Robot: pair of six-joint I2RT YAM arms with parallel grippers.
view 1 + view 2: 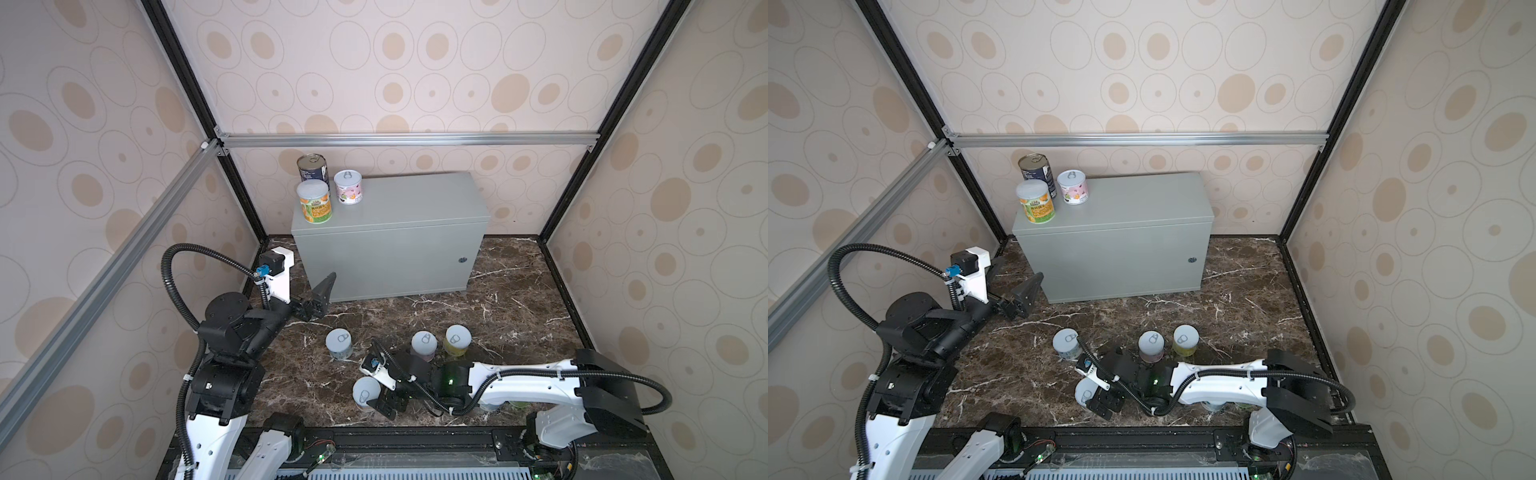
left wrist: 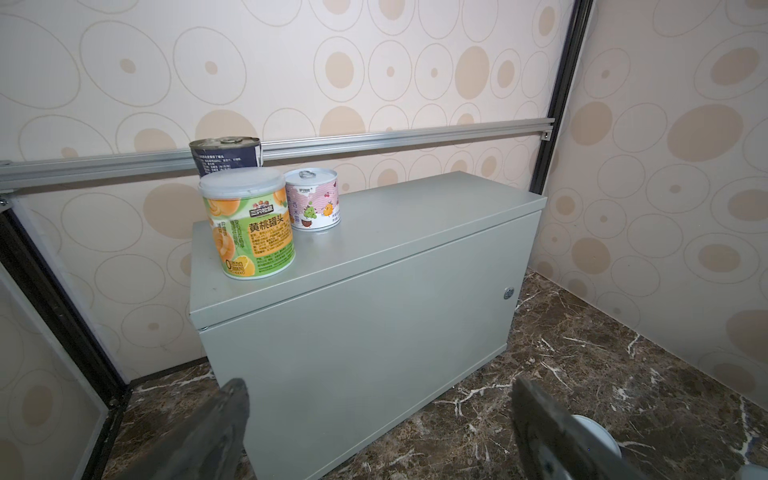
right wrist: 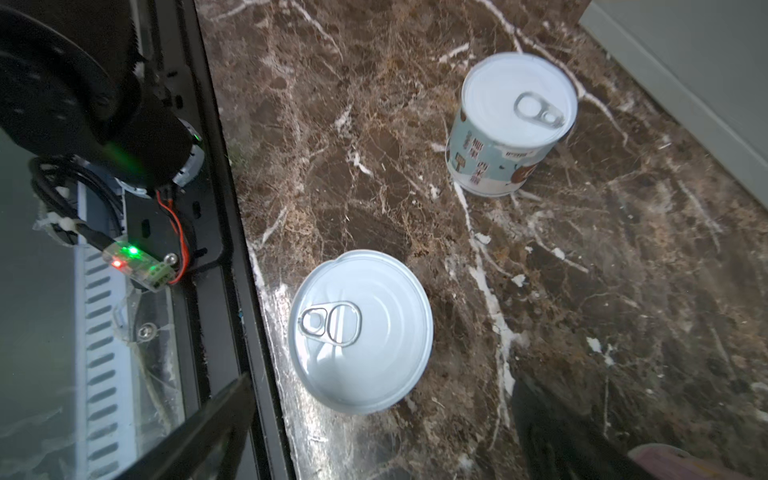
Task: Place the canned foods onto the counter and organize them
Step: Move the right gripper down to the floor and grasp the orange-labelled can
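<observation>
The left arm stands folded high at 8 o'clock, its forearm aimed toward 12. The left end effector (image 1: 1014, 280) is held level and open with nothing between its fingers. Its right finger is just beside the lower 9 o'clock corner of the grey metal box (image 1: 386, 253).

The right arm lies low, stretched from 4 o'clock toward 7 along the near side of the marble table (image 1: 519, 299), with its wrist tipped downward. The right end effector (image 3: 378, 392) is spread wide over the near pale-lid can (image 1: 366, 392). A gap shows between each finger and the can.

That can stands upright at 6 o'clock, just beside the table's near edge, where the black rail (image 3: 216, 208) runs.

Three more cans stand in a row at mid-table:
- the white-blue can (image 1: 339, 344)
- the pinkish can (image 1: 424, 345)
- the yellow can (image 1: 458, 340)

Another can (image 1: 1213, 406) is partly hidden under the right forearm.

On the box, the dark-blue can (image 1: 313, 166), the orange can (image 1: 314, 203) and the pink can (image 1: 348, 187) crowd the 9 o'clock end. The orange can is near the front edge. The top is bare from its middle to the 3 o'clock end. A bare band of marble lies between the box front and the row of cans, widening toward 3 o'clock.
</observation>
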